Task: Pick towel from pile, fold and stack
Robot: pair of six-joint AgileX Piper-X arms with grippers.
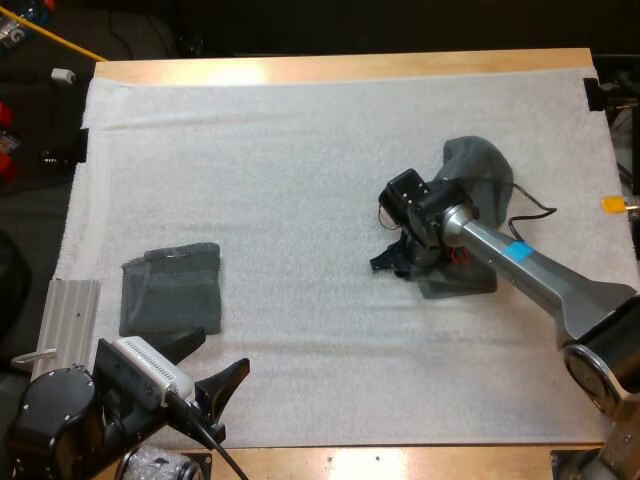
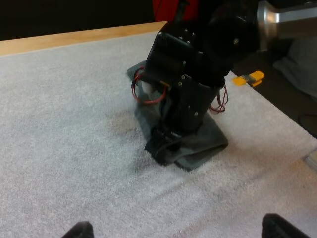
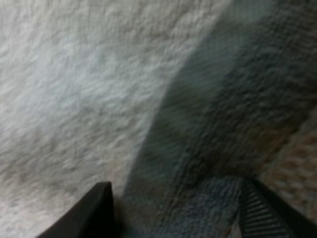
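A crumpled grey-green towel (image 1: 480, 172) lies right of the mat's middle, and a flatter part (image 1: 462, 283) shows from under my right arm. My right gripper (image 1: 392, 262) is down at this towel's left edge. In the right wrist view its fingers (image 3: 101, 208) stand wide apart with the towel's hem (image 3: 218, 124) lying between them. The left wrist view shows that gripper (image 2: 161, 145) pressed onto the towel's near corner (image 2: 205, 144). A folded towel (image 1: 171, 290) lies flat at the mat's left. My left gripper (image 1: 215, 378) hovers open near the front edge, just below it.
The white mat (image 1: 300, 160) covers most of the wooden table (image 1: 340, 66). A ribbed metal block (image 1: 68, 318) sits off the mat's left edge by my left arm's base. Bare mat lies between the two towels.
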